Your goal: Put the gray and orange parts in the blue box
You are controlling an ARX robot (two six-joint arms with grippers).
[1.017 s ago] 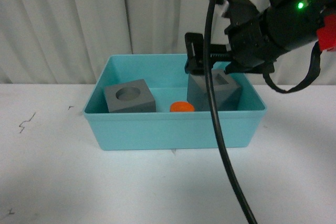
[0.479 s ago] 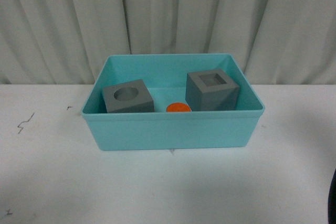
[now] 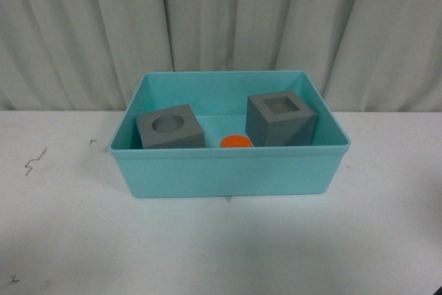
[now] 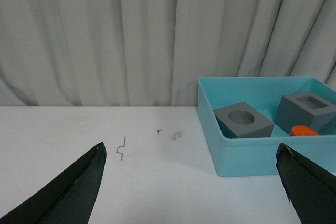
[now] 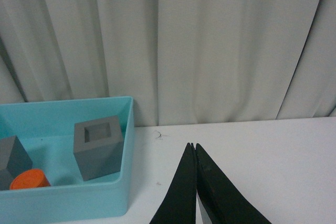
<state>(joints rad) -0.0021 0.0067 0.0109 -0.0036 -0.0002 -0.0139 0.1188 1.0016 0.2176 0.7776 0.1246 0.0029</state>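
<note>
From the front camera I am seeing neither arm, only the bare white table (image 3: 221,246) nearest me, with small dark scuff marks (image 3: 33,162) toward its left edge. Behind that open stretch the blue box (image 3: 228,170) is sitting about mid-table, its long wall facing me.

Inside it, the orange cylinder (image 3: 237,141) is lying against the near wall, between the two gray parts. The gray cube with the round recess (image 3: 170,128) is resting in the left half of the box, close to the near wall. The gray cube with the square recess (image 3: 280,119) is standing in the right half, slightly farther back. All three parts are lying inside the box; I am seeing none on the table outside it.

On the left wrist camera, the left gripper (image 4: 191,182) is showing its jaws spread wide, one dark finger at each lower corner of the picture, nothing between them. The box and its parts are lying well apart from these jaws, beyond them and off to one side, over bare table.

On the right wrist camera, the right gripper (image 5: 195,182) is showing its jaws pressed together with no gap, holding nothing. The box is sitting off to the side of them, near but not touching, the square-recess cube closest.

Farthest back, a pale pleated curtain (image 3: 221,25) is hanging behind the table's far edge.
</note>
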